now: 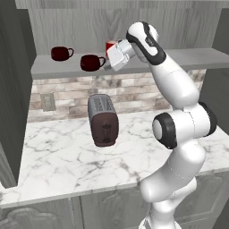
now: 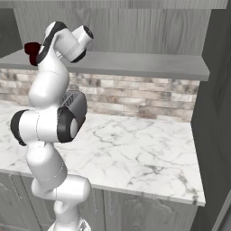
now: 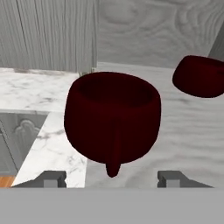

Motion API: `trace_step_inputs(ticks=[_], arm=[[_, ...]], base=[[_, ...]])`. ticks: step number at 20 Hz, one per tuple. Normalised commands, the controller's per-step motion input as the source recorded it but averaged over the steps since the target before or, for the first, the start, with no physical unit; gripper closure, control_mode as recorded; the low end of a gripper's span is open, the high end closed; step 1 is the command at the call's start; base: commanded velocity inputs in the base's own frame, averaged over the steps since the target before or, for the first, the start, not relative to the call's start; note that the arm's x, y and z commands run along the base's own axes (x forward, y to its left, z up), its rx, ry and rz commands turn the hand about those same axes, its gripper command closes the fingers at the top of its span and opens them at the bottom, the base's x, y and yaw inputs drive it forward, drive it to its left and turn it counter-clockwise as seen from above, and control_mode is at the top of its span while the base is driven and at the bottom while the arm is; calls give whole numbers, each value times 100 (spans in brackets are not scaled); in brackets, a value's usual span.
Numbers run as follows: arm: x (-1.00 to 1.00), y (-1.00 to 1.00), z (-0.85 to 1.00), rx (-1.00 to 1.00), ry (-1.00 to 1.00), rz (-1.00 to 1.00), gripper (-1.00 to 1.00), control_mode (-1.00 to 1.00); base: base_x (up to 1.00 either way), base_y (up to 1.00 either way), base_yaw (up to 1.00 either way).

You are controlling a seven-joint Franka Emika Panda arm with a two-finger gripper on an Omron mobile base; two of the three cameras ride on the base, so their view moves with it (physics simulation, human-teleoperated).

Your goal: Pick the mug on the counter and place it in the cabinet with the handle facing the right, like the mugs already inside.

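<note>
We are looking up at the cabinet point(image 1: 134, 27) shelf, where the gripper point(image 1: 107, 65) is reaching in from the right at shelf height. The mug point(image 1: 91, 62) is sitting just in front of it at the front edge of the pale shelf board, and in the left base view we cannot tell whether it is resting on the board or hanging a touch off the edge. It is showing squat, round-bellied, glossy and very dark maroon (nearly black inside the bowl from the hand view).

In the hand view the mug point(image 3: 112, 120) is taking up the middle, its handle point(image 3: 113, 154) pointing straight toward the camera and running down the near wall. The two fingertips point(image 3: 51, 178) are standing wide apart at either side below the mug, so the jaws are spread and are gripping nothing.

A second maroon mug point(image 1: 61, 53) is sitting farther left on the shelf, its loop turned right. A bright red mug point(image 1: 110, 46) is peeking out behind the wrist. Below, the toaster point(image 1: 103, 120) is standing on the white marble counter point(image 1: 58, 156).
</note>
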Motion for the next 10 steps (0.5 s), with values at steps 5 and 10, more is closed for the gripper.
trace_step_inputs(ticks=[5, 10], arm=[[5, 0, 5, 3, -2, 0, -100, -100], [-6, 0, 19, 7, -2, 0, -100, -100]], base=[[0, 0, 0], [0, 0, 0]])
